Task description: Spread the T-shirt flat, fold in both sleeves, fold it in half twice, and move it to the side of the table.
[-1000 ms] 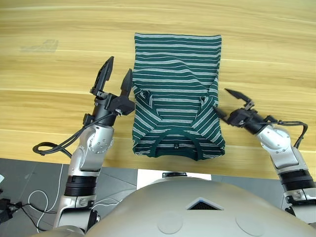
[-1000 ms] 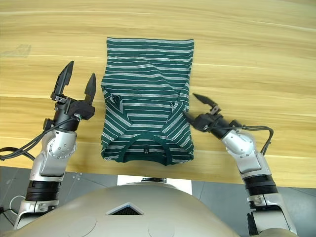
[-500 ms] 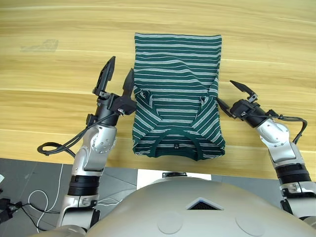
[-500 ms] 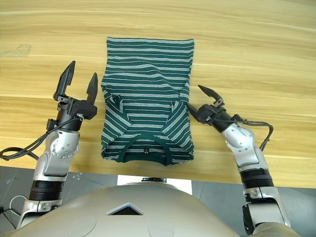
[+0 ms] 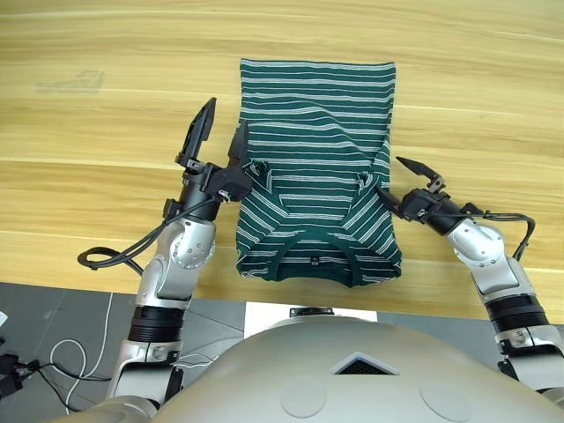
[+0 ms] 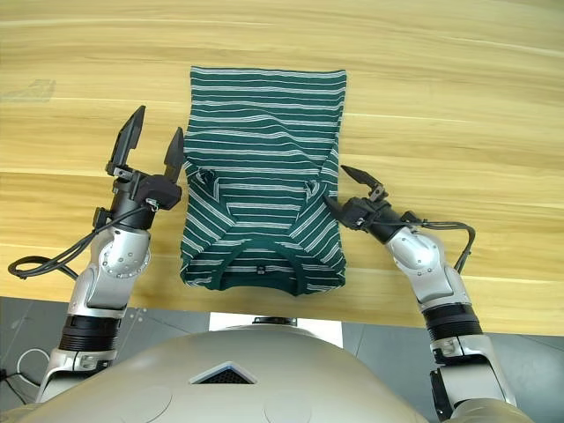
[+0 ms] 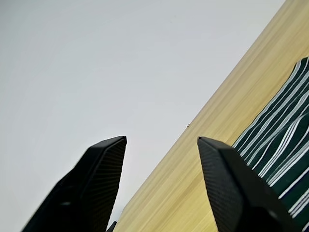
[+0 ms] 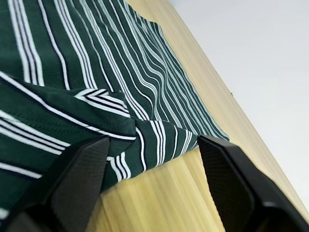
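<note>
A dark green T-shirt [image 5: 317,159] with white stripes lies on the wooden table [image 5: 106,53], both sleeves folded in over its body, collar toward me. My left gripper [image 5: 222,137] stands open just off the shirt's left edge, fingers pointing up and away. On the other side my right gripper [image 5: 401,181] is open at the shirt's right edge beside the folded sleeve, one finger low against the cloth. In the right wrist view the striped cloth [image 8: 72,72] lies between and beyond the two fingers [image 8: 231,188]. The left wrist view has the shirt's edge [image 7: 285,140] beside one finger.
Bare wooden tabletop stretches wide to the left, right and behind the shirt. The table's near edge [image 5: 88,280] runs just below the collar, with dark floor and loose cables [image 5: 53,361] under it at the left.
My left gripper has shifted right, closer to the shirt's left edge. My right gripper has barely moved at the shirt's right edge. The shirt has not moved.
</note>
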Robot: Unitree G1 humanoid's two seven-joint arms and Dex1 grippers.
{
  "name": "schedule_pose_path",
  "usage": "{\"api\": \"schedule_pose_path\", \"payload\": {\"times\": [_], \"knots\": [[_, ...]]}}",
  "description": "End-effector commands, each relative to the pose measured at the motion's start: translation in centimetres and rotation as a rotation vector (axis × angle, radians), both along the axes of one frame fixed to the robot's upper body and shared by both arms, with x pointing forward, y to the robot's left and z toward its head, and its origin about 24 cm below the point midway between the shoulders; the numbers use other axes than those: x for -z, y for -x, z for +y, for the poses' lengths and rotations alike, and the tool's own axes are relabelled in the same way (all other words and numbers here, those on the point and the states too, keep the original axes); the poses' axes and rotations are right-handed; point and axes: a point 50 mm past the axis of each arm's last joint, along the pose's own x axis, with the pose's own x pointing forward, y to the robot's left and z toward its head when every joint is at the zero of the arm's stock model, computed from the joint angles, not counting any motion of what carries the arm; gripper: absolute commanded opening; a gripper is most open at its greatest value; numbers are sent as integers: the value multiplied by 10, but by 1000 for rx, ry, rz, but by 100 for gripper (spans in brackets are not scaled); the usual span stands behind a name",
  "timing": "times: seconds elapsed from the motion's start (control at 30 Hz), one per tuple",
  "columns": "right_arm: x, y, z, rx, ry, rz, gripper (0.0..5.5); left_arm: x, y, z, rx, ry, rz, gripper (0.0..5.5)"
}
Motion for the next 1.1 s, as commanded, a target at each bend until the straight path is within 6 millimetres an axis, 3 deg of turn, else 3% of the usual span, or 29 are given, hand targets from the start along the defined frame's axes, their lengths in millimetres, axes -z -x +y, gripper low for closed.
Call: {"api": "schedule_pose_path", "payload": {"times": [0.03,0.3,0.5,0.7,0.8,0.87,0.93,1.0,1.1], "knots": [[9,-1,1,13,50,34,336,-3,-4,-5,14,-4,-16,276],[6,1,-22,204,26,43,336,0,-2,-1,5,-11,-4,276],[3,14,-22,243,-2,73,336,3,-1,1,6,-32,13,276],[2,20,5,155,-48,73,336,10,0,9,58,-129,48,276],[-18,14,17,105,-114,-46,336,7,2,25,81,-198,46,276],[-45,5,-10,155,-80,-173,336,2,11,50,80,-300,79,276],[-59,4,-50,205,79,-240,336,4,23,76,68,-477,165,276],[-60,12,-83,233,237,-242,336,5,36,89,97,-557,284,276],[-48,31,-95,140,362,-152,336,15,59,101,161,-692,506,276]]}}
